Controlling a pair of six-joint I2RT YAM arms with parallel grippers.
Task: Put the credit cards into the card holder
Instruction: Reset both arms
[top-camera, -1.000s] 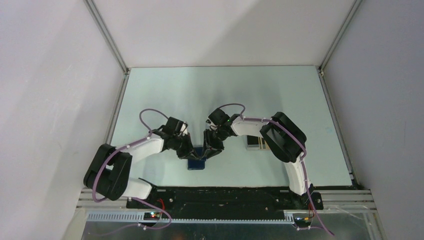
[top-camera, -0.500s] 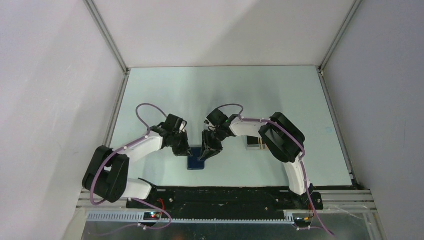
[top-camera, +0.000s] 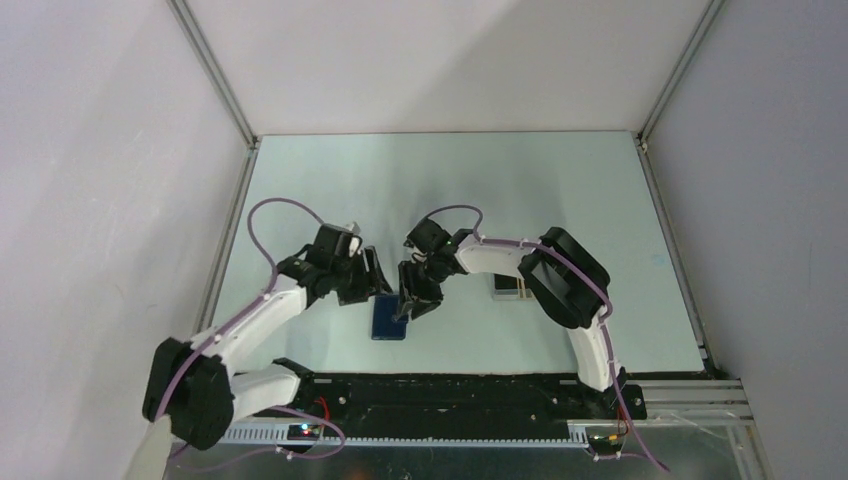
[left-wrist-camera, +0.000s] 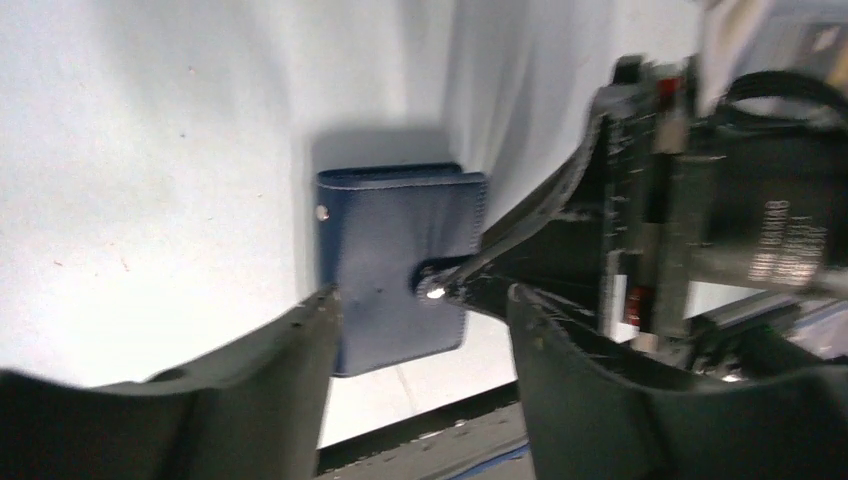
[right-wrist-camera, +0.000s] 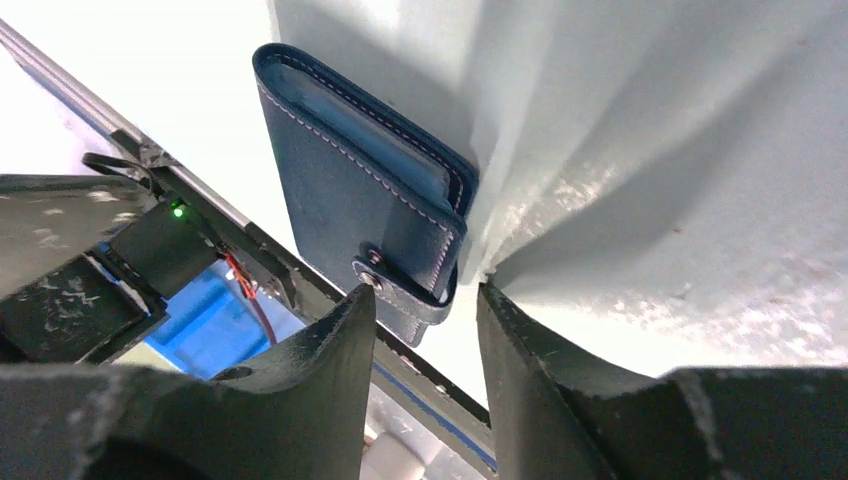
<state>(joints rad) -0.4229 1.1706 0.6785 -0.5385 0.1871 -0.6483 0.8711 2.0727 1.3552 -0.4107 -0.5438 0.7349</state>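
The card holder (top-camera: 388, 325), a navy folding wallet, lies folded near the table's front edge between the two arms. In the left wrist view the card holder (left-wrist-camera: 395, 250) lies just beyond my left gripper (left-wrist-camera: 420, 305), which is open with its fingers apart from the wallet. My right gripper (top-camera: 406, 306) hangs over the holder's right edge. In the right wrist view the card holder (right-wrist-camera: 350, 180) has its clasp strap (right-wrist-camera: 405, 292) reaching between the tips of my right gripper (right-wrist-camera: 425, 300). The jaws stand apart, the left tip touching the snap. The credit cards are out of view.
A clear plastic case (top-camera: 512, 287) with a dark base sits to the right, half hidden under the right forearm. The black mounting rail (top-camera: 450, 392) runs along the table's near edge just in front of the holder. White walls enclose the table.
My left gripper has opened and pulled back to the left, off the card holder. The right gripper's jaws have spread a little over the clasp strap.
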